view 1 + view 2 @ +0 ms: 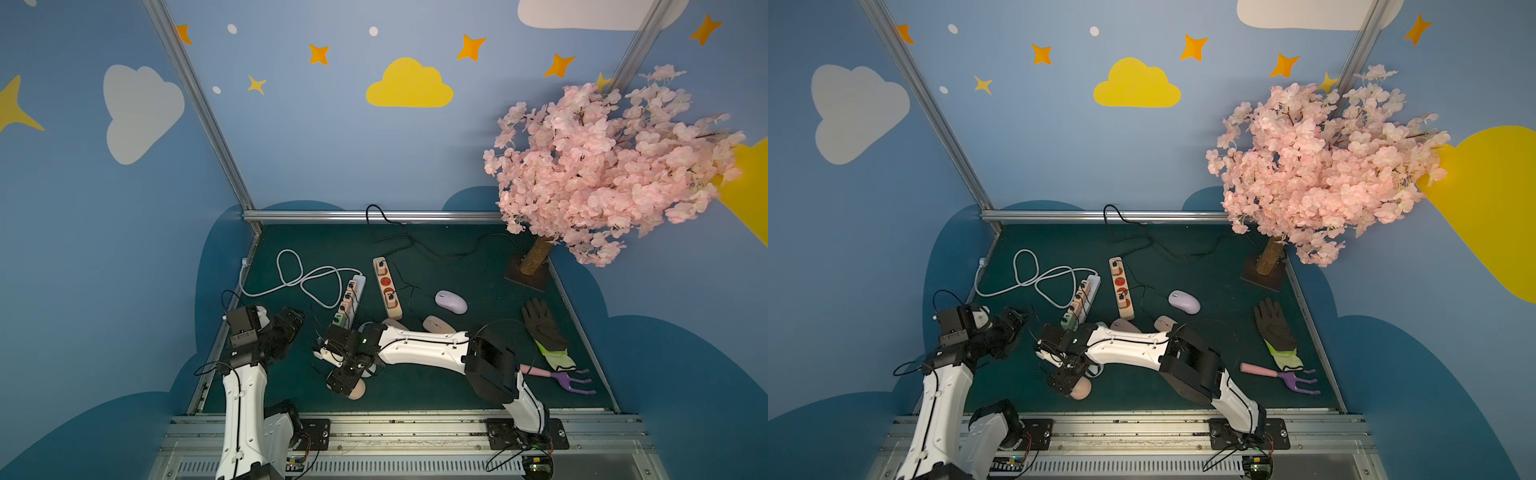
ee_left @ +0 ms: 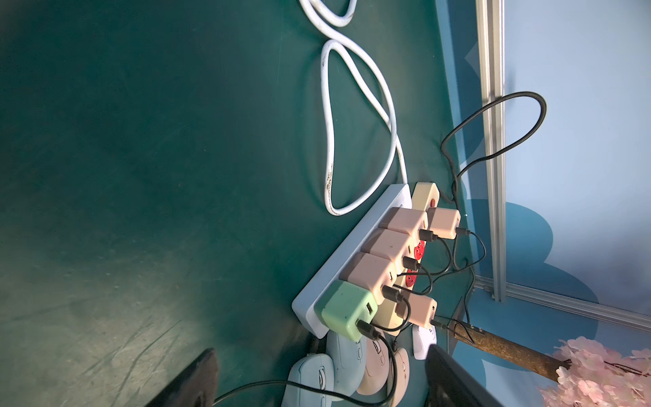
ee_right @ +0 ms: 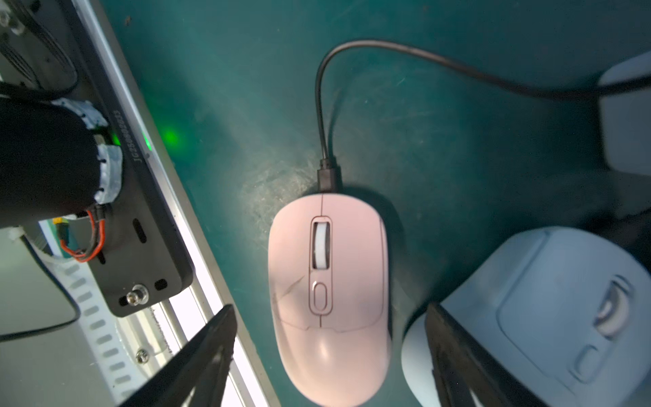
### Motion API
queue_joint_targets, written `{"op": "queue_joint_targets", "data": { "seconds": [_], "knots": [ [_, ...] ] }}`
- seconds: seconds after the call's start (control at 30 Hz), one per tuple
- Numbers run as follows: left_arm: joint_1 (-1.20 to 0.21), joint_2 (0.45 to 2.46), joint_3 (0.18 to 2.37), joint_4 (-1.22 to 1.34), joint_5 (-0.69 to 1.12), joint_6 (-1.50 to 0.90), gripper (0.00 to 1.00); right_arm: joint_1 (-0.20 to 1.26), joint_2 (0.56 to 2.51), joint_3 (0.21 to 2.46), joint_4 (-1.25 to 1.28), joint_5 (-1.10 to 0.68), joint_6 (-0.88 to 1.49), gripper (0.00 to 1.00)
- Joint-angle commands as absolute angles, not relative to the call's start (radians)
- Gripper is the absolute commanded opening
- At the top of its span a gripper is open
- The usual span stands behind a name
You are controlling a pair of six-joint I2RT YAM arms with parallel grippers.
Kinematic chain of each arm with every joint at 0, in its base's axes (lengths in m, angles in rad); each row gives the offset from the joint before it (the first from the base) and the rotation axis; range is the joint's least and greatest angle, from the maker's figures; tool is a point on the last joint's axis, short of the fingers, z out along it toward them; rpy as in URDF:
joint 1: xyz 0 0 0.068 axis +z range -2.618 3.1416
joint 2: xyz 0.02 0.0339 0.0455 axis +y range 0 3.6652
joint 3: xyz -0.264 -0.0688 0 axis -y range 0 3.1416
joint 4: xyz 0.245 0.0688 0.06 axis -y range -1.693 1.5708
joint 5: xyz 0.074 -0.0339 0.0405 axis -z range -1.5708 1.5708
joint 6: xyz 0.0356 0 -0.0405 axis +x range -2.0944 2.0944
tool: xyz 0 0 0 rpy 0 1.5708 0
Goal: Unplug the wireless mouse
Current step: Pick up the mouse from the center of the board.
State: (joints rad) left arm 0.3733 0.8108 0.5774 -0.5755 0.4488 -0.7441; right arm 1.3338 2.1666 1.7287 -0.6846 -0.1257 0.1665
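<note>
1. The pink mouse [image 3: 329, 299] is lying flat on the green table [image 3: 458, 141], near the rail where the arms are mounted. A black cable [image 3: 318, 105] is sitting plugged into its front.
2. The right gripper [image 1: 347, 380] is hanging over this mouse. Its fingers [image 3: 211, 352] are standing apart, one on each side, and are not touching it.
3. A pale blue mouse [image 3: 546, 299] is lying just beside the pink one, so it is crowding one finger.
4. Further back, a white power strip [image 2: 352, 239] is carrying a green charger [image 2: 343, 308] and several pink ones, with thin black cables running from them.
5. The left gripper [image 1: 293, 322] is hovering near that strip with its fingers apart, holding nothing.
6. A beige power strip [image 1: 387, 289], a purple mouse [image 1: 451, 301], a glove [image 1: 544, 326], a small rake [image 1: 561, 376] and a pink blossom tree [image 1: 602, 166] are standing well apart from the grippers.
</note>
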Motion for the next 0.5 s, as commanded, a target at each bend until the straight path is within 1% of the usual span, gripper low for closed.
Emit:
{"op": "queue_joint_targets", "data": {
  "seconds": [0.0, 0.23, 0.47],
  "knots": [
    [0.380, 0.814, 0.581, -0.571, 0.471, -0.721, 0.91, 1.351, 2.200, 1.761, -0.739, -0.164, 0.128, 0.84],
    [0.383, 0.819, 0.578, -0.570, 0.471, -0.721, 0.91, 1.362, 2.227, 1.777, -0.776, -0.058, 0.130, 0.83],
    [0.385, 0.828, 0.579, -0.560, 0.477, -0.724, 0.91, 1.369, 2.242, 1.778, -0.765, -0.021, 0.131, 0.80]
  ]
}}
